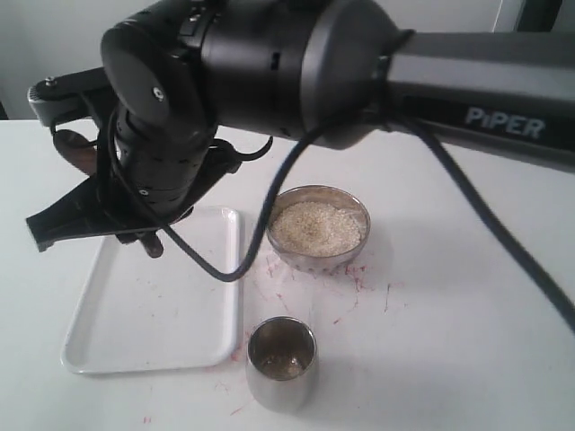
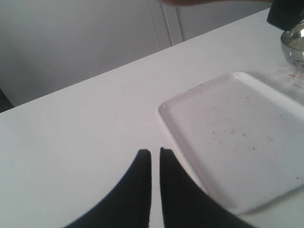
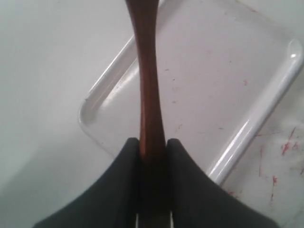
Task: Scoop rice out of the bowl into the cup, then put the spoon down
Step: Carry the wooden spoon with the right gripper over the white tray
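Table (image 1: 467, 296) partly blocked by right arm (image 1: 296, 63), which hides far end of tray (image 1: 144, 314). Bowl (image 1: 316, 260) of rice (image 1: 317, 227) right of tray, cup (image 1: 281, 382) near in front. Right gripper (image 3: 153, 147) pinches spoon (image 3: 148, 95) handle above tray; left gripper (image 2: 155, 156) slightly open, empty, beside tray.

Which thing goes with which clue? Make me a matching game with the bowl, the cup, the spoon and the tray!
Things:
1. bowl
2. cup
3. spoon
4. tray

Clues:
A. pinched in the right pincer
B. white, flat, speckled with red
C. holds a heap of rice
D. narrow, shiny, by the tray's corner

Pairs: 1-C, 2-D, 3-A, 4-B
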Motion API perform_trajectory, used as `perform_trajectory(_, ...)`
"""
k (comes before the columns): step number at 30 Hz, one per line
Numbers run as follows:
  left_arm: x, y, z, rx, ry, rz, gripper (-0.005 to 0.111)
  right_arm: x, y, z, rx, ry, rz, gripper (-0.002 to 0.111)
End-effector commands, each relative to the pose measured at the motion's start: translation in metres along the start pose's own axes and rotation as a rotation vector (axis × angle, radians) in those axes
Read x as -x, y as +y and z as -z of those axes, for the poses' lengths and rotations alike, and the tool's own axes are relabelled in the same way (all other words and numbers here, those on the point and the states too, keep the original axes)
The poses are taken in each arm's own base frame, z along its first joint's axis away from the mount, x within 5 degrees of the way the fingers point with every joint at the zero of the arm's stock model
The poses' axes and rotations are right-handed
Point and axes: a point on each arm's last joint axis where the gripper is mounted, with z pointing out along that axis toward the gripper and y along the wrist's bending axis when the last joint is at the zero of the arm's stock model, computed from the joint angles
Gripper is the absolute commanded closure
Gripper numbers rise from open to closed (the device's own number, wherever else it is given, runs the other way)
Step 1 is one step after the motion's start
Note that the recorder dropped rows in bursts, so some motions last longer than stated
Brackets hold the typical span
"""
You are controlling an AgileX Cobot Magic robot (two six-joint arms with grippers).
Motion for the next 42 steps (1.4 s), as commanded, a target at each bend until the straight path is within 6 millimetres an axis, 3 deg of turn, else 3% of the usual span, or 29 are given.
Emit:
perform_trajectory(1, 0.002, 0.000, 0.000, -0.001, -0.011, 0.008, 0.092, 0.005, 0.002, -0.011, 0.012, 0.090, -0.005, 0.108)
perform_trajectory(7, 0.002, 0.000, 0.000, -0.001, -0.011, 0.008, 0.092, 0.006, 0.004, -0.036, 0.085, 0.192, -0.100, 0.108)
perform_trajectory(14, 0.002, 0.000, 0.000, -0.001, -0.011, 0.008, 0.092, 0.008, -0.011, -0.058, 0.146, 0.245, -0.243, 0.108)
perform_trajectory(25, 0.002, 0.000, 0.000, -0.001, -0.011, 0.008, 0.092, -0.003, -0.019, -0.083, 0.093, 0.325, -0.243, 0.108)
perform_trajectory(42, 0.002, 0.000, 0.000, -0.001, -0.011, 0.008, 0.092, -0.002, -0.020, -0.094, 0.093, 0.289, -0.253, 0.108)
